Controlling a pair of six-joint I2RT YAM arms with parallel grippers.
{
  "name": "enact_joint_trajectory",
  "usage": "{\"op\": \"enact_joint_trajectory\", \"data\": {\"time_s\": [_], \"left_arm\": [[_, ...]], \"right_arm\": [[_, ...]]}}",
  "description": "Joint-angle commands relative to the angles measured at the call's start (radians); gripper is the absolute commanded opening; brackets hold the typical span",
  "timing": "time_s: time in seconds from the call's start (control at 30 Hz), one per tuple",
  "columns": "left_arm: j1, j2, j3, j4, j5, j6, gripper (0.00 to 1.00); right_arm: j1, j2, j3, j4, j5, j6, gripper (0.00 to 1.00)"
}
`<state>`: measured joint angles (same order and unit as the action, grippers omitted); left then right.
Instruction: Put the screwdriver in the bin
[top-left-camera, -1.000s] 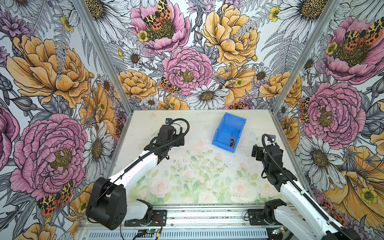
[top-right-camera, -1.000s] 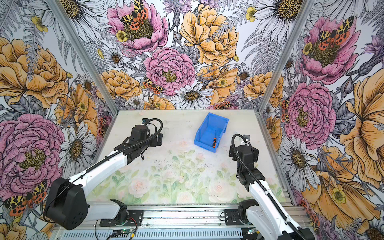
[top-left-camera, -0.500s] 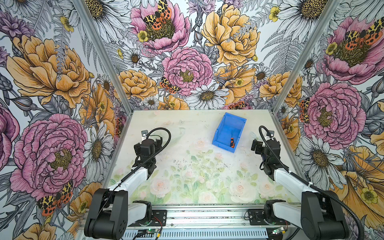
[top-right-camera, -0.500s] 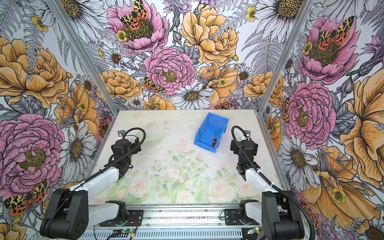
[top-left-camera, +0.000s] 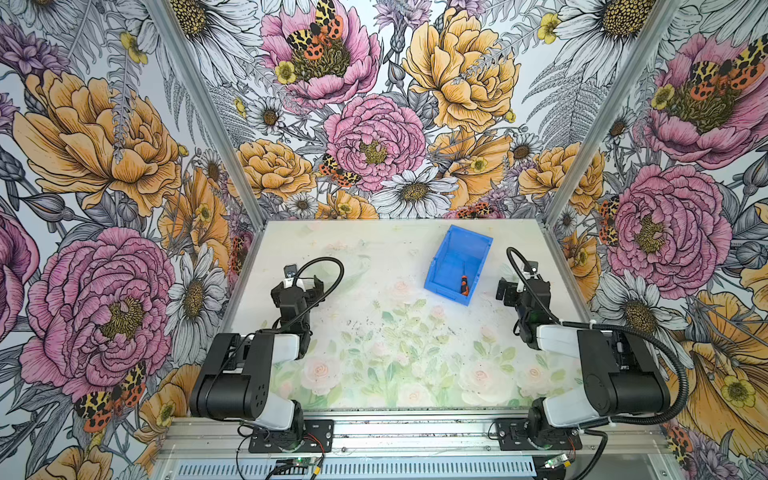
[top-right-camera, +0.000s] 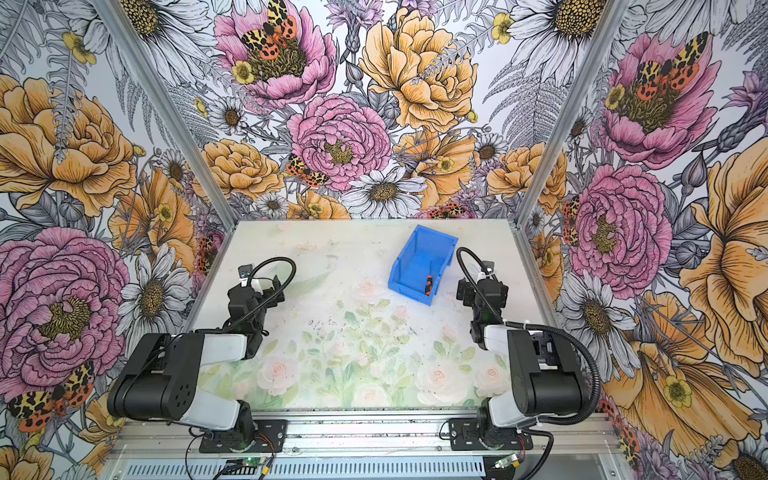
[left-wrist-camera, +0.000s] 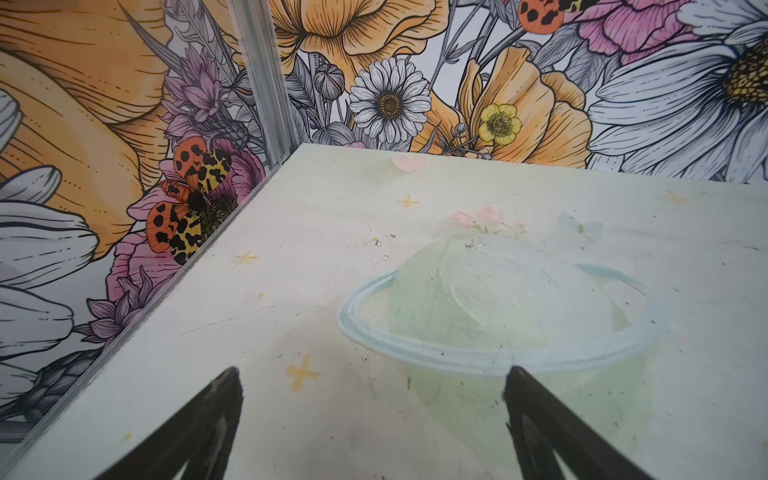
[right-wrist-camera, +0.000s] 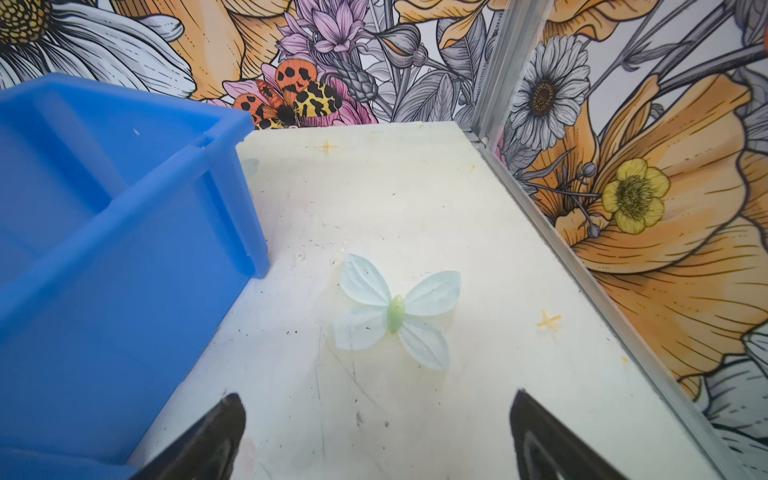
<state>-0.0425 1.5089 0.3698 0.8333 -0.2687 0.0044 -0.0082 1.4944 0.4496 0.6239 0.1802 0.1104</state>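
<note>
While the screwdriver (top-left-camera: 463, 285) is lying inside the bin (top-left-camera: 440, 266), we are holding both our left fingers (left-wrist-camera: 216, 399) and right fingers (right-wrist-camera: 224, 419) wide open, gripping nothing.

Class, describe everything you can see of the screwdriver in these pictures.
The screwdriver is small, with an orange-and-black handle and a thin silver shaft. In both top views it lies flat on the floor of the blue bin, handle toward the low front wall, shaft pointing toward the back. No gripper touches it.
</note>
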Motion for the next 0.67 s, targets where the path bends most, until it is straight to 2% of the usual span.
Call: {"op": "enact_joint_trajectory", "data": {"time_s": [0.0, 0.03, 0.1, 0.5, 0.57, 0.63], "left_arm": [[0.01, 0.043, -0.015, 0.158, 0.052, 0.015, 0.99], [0.012, 0.029, 0.0, 0.103, 0.052, 0.013, 0.99], [0.017, 0.043, 0.001, 0.123, 0.052, 0.011, 0.99], [0.019, 0.041, 0.005, 0.112, 0.052, 0.007, 0.99], [0.047, 0.039, 0.013, 0.088, 0.135, -0.008, 0.99], [0.038, 0.039, 0.008, 0.1, 0.125, 0.0, 0.99]], "right_arm": [[-0.008, 0.005, -0.005, 0.115, -0.035, -0.008, 0.99], [-0.009, 0.014, -0.021, 0.15, -0.05, -0.012, 0.99], [-0.01, 0.048, -0.053, 0.244, -0.081, -0.033, 0.99], [-0.009, 0.04, -0.053, 0.229, -0.081, -0.028, 0.99], [-0.009, 0.04, -0.053, 0.229, -0.081, -0.028, 0.99], [-0.009, 0.04, -0.053, 0.229, -0.081, -0.029, 0.99]]}}
